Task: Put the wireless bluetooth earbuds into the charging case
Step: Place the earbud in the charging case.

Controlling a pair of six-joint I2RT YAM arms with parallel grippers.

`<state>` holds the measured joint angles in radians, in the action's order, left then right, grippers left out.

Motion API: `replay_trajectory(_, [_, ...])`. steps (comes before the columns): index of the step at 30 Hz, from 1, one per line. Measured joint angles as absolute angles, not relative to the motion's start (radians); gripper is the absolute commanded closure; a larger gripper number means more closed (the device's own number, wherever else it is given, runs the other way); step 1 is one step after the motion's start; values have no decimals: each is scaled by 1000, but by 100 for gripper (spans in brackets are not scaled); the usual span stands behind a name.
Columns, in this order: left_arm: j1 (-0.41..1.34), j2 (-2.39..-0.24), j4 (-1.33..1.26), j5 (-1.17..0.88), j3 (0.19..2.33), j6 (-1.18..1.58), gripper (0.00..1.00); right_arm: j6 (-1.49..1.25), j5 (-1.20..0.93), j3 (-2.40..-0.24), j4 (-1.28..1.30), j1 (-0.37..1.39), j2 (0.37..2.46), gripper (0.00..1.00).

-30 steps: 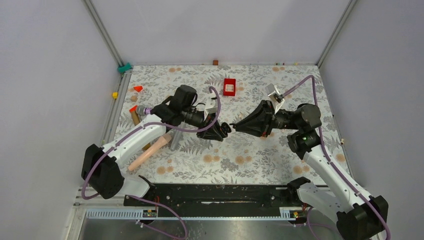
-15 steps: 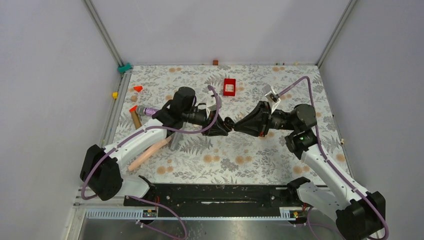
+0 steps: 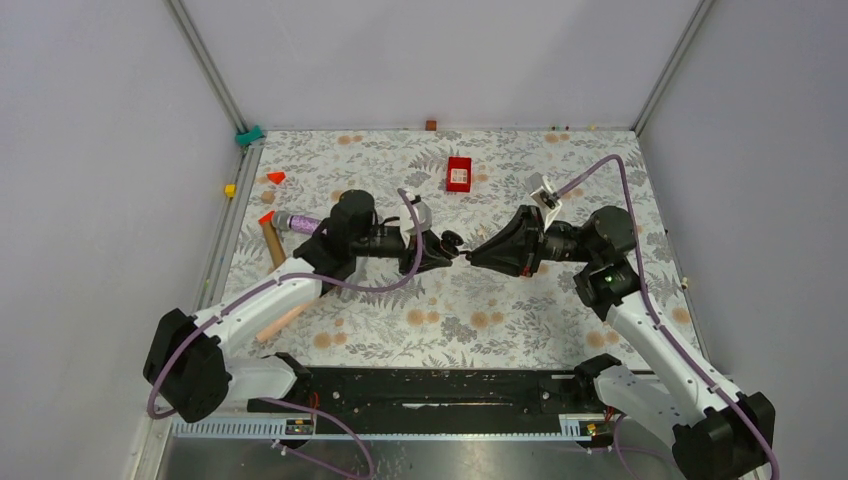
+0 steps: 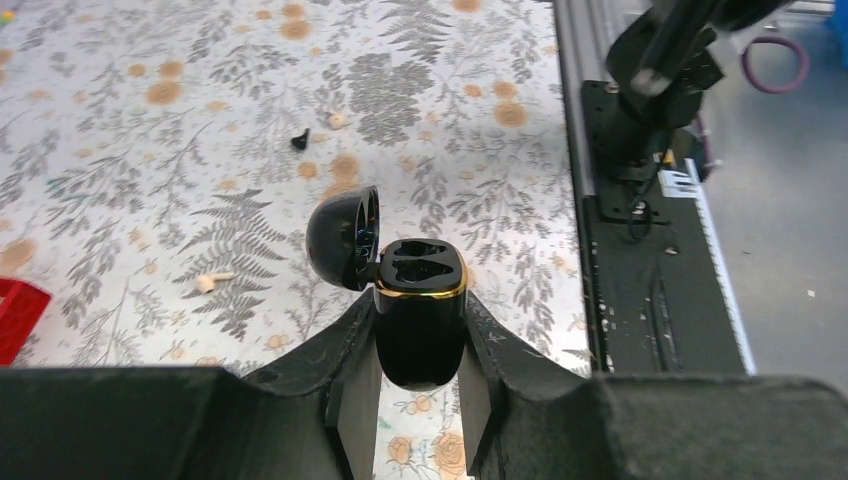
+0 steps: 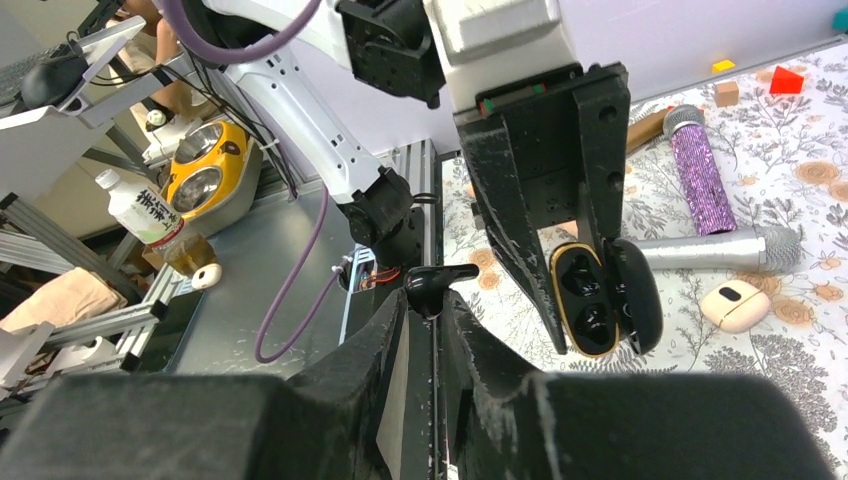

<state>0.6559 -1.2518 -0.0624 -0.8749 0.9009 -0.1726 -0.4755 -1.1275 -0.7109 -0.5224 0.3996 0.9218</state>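
Your grippers kept close together: left gripper (image 4: 420, 315) stayed clamped on the open charging case (image 4: 421, 268), and right gripper (image 5: 437, 305) pinched an earbud (image 5: 437, 277) tight, just beside the case.

In the right wrist view, the right gripper (image 5: 430, 296) hides part of the earbud (image 5: 437, 279) it pinches, but we see its stem stick out; in the left wrist view, the left gripper (image 4: 420, 300) covers the lower flanks of the charging case (image 4: 420, 330); the red box (image 4: 14, 312) is cut by the left edge; a black speck (image 4: 299, 139) beyond the case is too small for us to name; from above, case and earbud merge into one dark blot.
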Motion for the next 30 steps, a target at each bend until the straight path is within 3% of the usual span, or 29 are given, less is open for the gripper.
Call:
replay_trajectory(15, [622, -1224, -550, -759, 638, -4, 100, -488, -1143, -722, -544, 397, 931, 84])
replay_trajectory(30, [615, -1207, -734, -967, 566, 30, 100, -495, -1143, -712, -570, 400, 984, 82])
